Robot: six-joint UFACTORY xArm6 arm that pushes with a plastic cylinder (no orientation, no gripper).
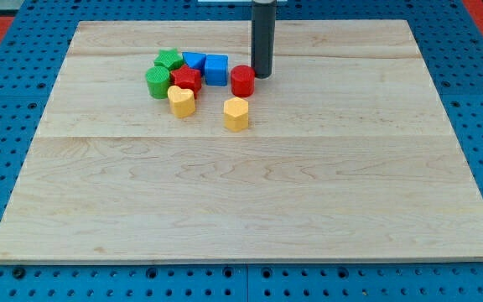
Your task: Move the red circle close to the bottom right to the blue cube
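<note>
The red circle [242, 80] is a short red cylinder on the wooden board, just right of the blue cube [216, 70], nearly touching it. My tip [262, 76] stands right beside the red circle, at its upper right, touching or almost touching it. The dark rod rises straight up out of the view's top.
A cluster sits left of the blue cube: a second blue block [194, 61], a green star [169, 59], a green cylinder [158, 82], a red star [186, 80] and a yellow heart [181, 101]. A yellow hexagon [236, 113] lies below the red circle. The board's top edge [241, 22] is close.
</note>
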